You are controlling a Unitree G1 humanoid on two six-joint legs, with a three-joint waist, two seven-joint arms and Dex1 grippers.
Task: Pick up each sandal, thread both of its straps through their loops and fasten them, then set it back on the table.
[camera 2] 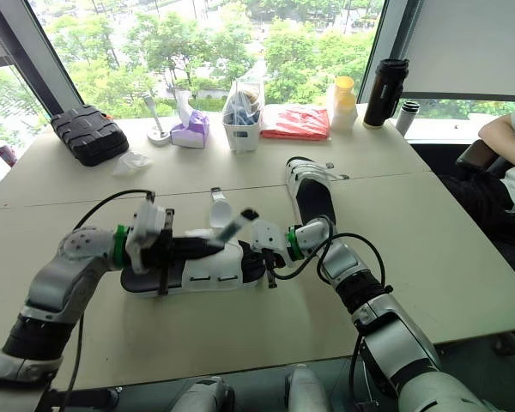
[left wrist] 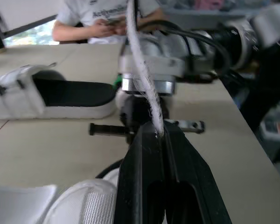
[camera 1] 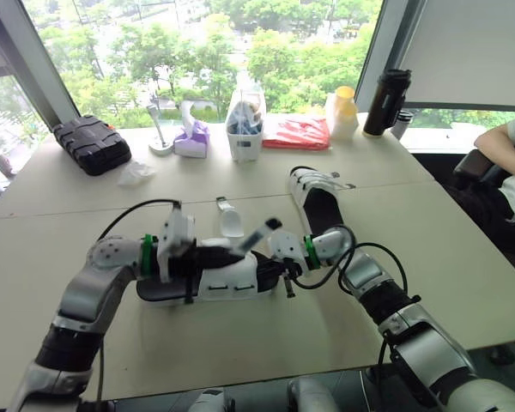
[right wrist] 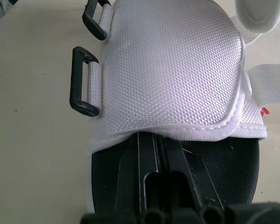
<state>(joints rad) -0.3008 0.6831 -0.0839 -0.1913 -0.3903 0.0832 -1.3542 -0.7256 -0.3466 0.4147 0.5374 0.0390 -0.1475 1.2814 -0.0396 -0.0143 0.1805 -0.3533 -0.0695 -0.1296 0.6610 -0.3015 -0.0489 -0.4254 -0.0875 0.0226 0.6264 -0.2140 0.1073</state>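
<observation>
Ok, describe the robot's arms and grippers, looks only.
The left arm and right arm have rounded silver-grey shells with black joint segments. A green ring circles each wrist, next to a white housing. Thin black cables loop loose beside each forearm. The left gripper has two flat black fingers; the right gripper is black too.

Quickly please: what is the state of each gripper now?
Left gripper: shut on the white strap of the near sandal.
Right gripper: shut, tips under that sandal's white upper; a grip cannot be told.
</observation>
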